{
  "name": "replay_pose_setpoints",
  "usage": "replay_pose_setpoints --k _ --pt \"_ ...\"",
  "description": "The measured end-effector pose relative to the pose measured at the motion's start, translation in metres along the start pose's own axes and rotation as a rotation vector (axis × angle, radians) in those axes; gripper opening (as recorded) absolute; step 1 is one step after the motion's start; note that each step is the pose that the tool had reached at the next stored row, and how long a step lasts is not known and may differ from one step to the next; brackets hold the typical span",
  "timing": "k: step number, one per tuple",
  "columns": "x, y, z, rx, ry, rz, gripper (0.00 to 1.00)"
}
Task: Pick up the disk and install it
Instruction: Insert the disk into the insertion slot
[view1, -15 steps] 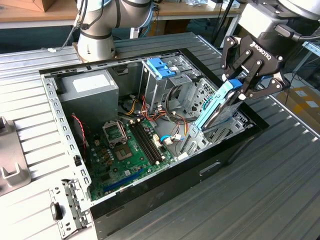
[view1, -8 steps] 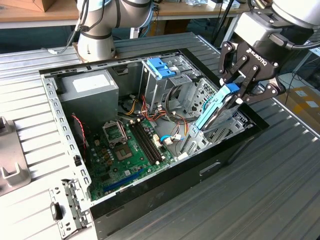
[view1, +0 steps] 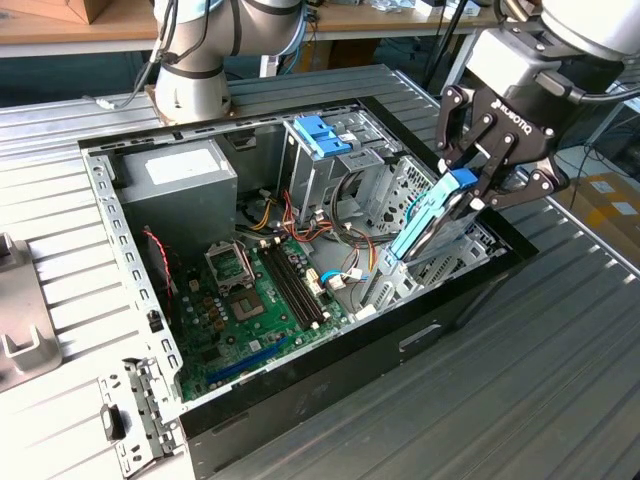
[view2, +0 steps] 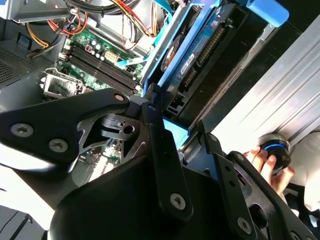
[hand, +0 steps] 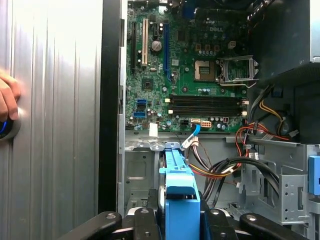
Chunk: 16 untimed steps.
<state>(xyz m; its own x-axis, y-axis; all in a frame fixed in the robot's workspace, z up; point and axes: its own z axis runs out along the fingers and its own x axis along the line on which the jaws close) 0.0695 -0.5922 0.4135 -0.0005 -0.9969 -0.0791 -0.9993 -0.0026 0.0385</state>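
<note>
Gripper (view1: 468, 192) fingers are clamped on the blue-railed upper end of the disk (view1: 428, 222). Disk sits tilted, its lower end inside the open computer case (view1: 300, 395), at the exterior view's right, beside the motherboard (view1: 250, 300)

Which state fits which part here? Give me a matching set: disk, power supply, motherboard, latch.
Things:
1. disk
2. power supply
3. motherboard
4. latch

States:
a. green, lying flat inside the case
b. grey box, toward the exterior view's left
c. blue, atop a metal cage
d. tilted, clamped in the gripper

Pairs: 1-d, 2-b, 3-a, 4-c
</note>
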Motion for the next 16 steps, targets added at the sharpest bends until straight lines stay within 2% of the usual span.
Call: replay_pose_setpoints --k 16 --pt "0.0009 -0.0004 0.0111 0.0000 0.0000 0.000 0.37"
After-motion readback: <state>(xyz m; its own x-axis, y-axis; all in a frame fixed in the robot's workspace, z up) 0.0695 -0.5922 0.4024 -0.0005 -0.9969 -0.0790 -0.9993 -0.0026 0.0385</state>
